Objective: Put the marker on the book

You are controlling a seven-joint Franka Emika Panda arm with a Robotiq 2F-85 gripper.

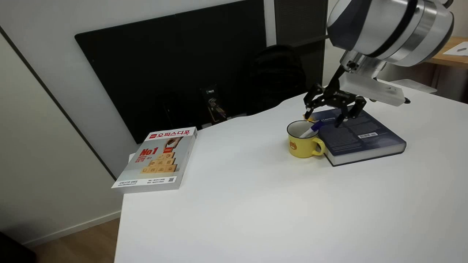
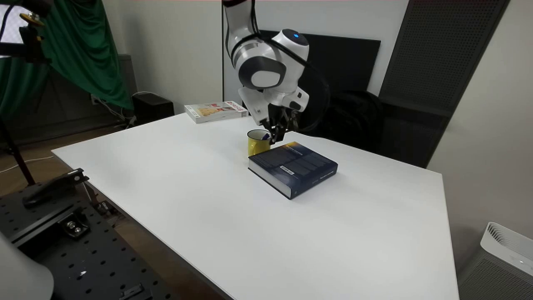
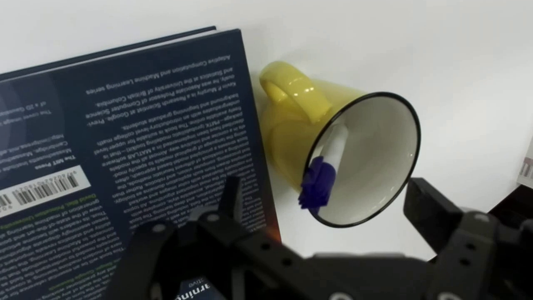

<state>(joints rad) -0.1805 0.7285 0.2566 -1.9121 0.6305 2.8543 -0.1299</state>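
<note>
"What's beyond the white table [image 1: 226, 223]?"
"1 large black panel [image 1: 168, 65] before a pale wall [image 1: 47, 25]; in an exterior view, 1 green curtain [image 2: 85, 54]."
"And the floor [image 1: 84, 241]?"
"Brown, showing past the table's edge."

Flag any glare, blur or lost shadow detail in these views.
Wrist view: small glints on the mug handle; gripper fingers slightly soft; print on the navy book largely legible, though upside down; cap edge of the marker looks ragged, possibly an artefact. Both exterior views: the dark backpack loses nearly all detail.
</note>
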